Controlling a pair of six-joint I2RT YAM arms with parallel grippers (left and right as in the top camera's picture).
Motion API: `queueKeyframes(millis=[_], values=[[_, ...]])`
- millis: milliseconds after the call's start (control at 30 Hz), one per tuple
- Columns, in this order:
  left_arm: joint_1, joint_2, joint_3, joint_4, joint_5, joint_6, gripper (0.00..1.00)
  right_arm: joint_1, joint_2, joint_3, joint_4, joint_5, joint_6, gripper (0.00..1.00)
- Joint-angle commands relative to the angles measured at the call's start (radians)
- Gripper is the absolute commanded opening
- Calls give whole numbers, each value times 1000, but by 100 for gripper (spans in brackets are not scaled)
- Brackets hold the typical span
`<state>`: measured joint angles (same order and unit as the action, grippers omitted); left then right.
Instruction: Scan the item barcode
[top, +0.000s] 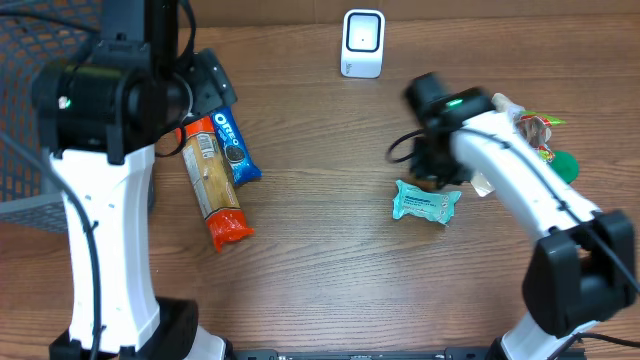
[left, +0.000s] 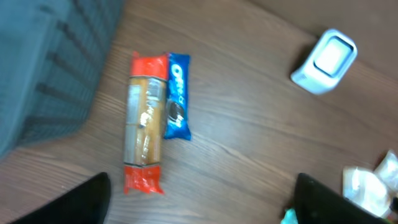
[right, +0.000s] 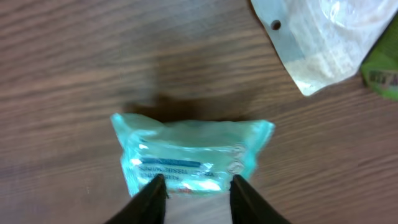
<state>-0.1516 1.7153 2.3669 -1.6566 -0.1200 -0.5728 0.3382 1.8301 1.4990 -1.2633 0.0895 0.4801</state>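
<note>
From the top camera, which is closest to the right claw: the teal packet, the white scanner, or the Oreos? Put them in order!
1. The teal packet, right beside the right gripper.
2. The scanner, at the top middle.
3. The Oreos, far left.

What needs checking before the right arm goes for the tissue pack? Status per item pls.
1. Tissue pack flat on the table, below the right gripper: ok.
2. Right jaws parted, either side of the pack's near edge: ok.
3. Pack gripped and lifted: not ok.
4. Barcode side known: cannot tell, only blurred print shows.
5. White scanner upright, bare table between it and the pack: ok.
6. Left gripper open, empty, above the Oreo pack and cracker sleeve: ok.
</note>
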Motion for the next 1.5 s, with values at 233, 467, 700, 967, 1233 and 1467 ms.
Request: queueKeyframes(millis=[233,467,700,967,1233,1467], values=[[-133,166,-3,19,111,124,73,-347,-63,-112,6,-567,-410,28],[-204,253,-3,70,142,124,74,-445,-198,-346,161,-577,-462,35],[-261,348,-3,107,147,124,76,-443,-230,-546,425,-570,-462,41],[-271,438,-3,110,162,126,77,-443,-230,-685,623,-663,-488,47],[-283,490,-5,118,166,132,78,-443,-229,-768,771,-747,-424,50],[-287,510,-10,125,165,132,77,-443,-229,-843,880,-747,-349,49]])
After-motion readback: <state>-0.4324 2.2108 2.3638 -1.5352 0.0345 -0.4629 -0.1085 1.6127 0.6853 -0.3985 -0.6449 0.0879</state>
